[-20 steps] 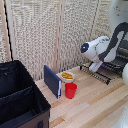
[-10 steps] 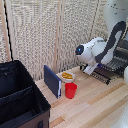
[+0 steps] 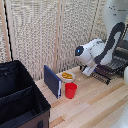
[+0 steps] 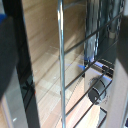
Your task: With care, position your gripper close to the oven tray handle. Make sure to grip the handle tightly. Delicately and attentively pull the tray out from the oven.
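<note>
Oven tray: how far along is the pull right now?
Done: the gripper has reached the tray at the oven front. In hand: the wrist view shows rack rods close up, but the handle is not gripped. Left: gripping the handle and drawing the tray out.

Arm point(image 3: 97, 50) + tool point(image 3: 89, 70) slightly further toward exterior view's left, tray point(image 3: 106, 75) still where it was.

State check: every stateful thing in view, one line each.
gripper: down at the tray's front edge; open
tray: sticking out of the oven front, over the table
oven tray handle: close in front of the wrist camera; open fingers on either side of it
oven: open at the front, mostly hidden by the arm
red cup: upright on the table
black bin: open-topped, contents not visible
</note>
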Controlling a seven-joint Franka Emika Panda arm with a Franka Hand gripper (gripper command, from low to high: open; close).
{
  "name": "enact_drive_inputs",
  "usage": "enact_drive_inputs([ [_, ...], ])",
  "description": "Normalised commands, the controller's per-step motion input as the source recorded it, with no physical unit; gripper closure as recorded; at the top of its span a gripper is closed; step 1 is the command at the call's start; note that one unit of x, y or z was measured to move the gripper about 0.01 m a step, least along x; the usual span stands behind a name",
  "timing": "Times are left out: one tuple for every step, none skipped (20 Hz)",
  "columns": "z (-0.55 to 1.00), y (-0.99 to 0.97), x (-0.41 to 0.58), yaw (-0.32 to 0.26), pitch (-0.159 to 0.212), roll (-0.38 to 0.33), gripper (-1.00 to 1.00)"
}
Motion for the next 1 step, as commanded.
enact_drive_inputs([
  [0.2, 0.0, 0.0, -0.04, 0.0, 0.032, -1.0],
])
